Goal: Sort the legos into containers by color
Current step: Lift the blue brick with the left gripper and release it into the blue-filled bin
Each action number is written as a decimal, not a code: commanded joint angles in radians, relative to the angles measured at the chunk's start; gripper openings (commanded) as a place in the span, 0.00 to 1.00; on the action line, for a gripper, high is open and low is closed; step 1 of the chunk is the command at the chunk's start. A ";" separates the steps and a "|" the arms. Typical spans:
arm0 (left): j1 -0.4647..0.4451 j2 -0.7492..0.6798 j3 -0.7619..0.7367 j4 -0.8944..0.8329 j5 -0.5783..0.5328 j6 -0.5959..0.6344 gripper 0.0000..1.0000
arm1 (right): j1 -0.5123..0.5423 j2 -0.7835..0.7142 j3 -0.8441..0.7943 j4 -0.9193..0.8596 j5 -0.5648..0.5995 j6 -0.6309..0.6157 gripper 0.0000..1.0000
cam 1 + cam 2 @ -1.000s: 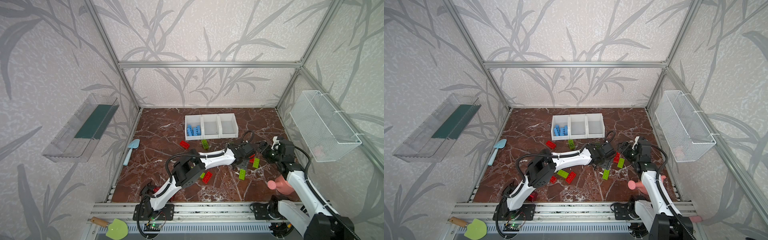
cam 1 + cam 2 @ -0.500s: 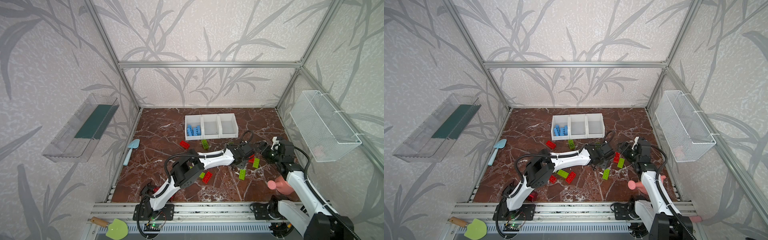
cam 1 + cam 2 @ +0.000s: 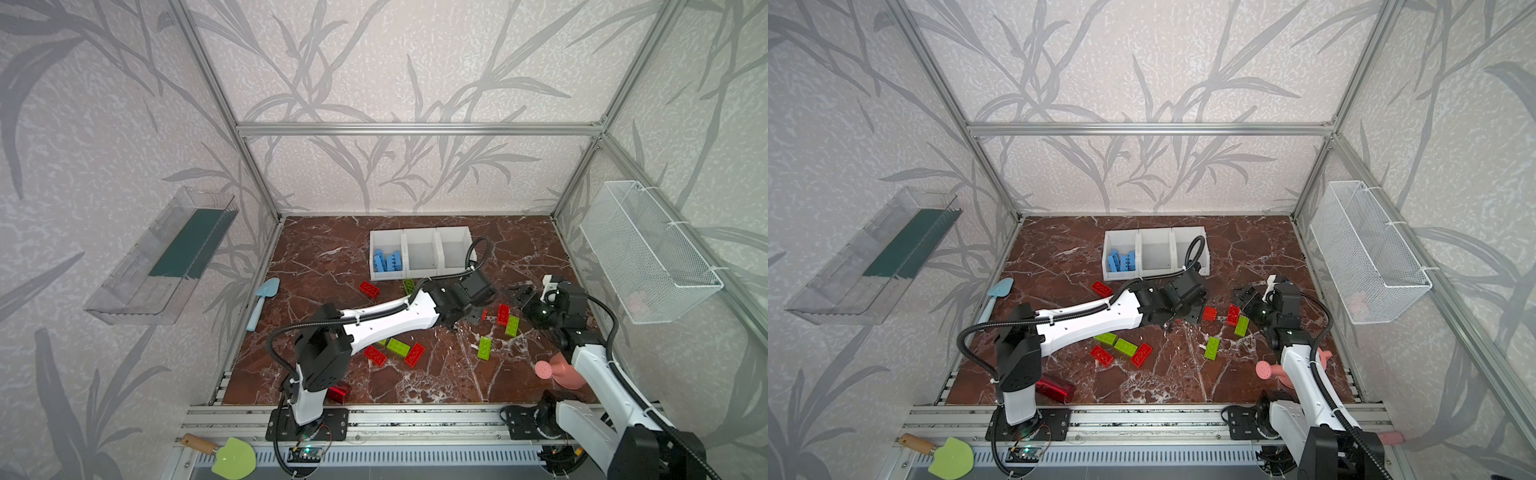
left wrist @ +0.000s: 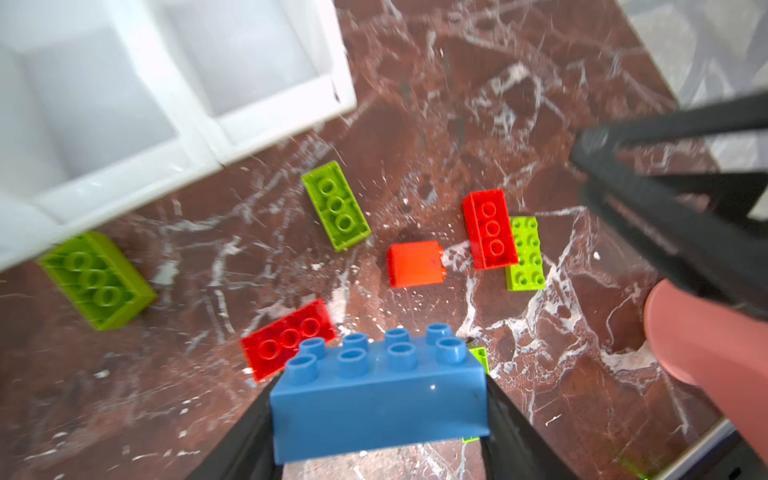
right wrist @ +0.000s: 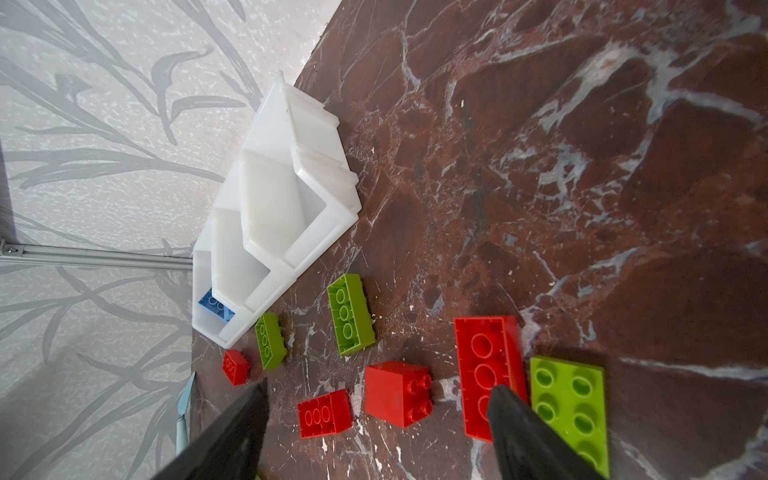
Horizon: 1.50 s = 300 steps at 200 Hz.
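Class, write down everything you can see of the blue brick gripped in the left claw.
The blue brick is a glossy plastic oblong with eight round studs in two rows of four. The left claw grips its short ends between two black fingers, long side level across the wrist view. It seems to hang clear of the marble floor, and it partly hides a red brick behind it. Both top views hide it.

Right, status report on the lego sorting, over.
Left gripper shut on blue lego. Right gripper open near red legos. Containers: blue pile in one. Path looks clear.
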 commanded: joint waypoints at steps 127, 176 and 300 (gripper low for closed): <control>0.540 0.045 0.067 -0.052 0.033 0.051 0.60 | 0.020 -0.040 -0.060 0.125 -0.087 0.008 0.84; 0.595 0.175 0.197 -0.114 0.059 0.067 0.60 | 0.030 -0.058 -0.067 0.132 -0.090 0.013 0.84; 0.610 0.161 0.245 -0.164 0.059 0.070 0.90 | 0.078 -0.065 -0.034 0.098 -0.098 -0.038 0.84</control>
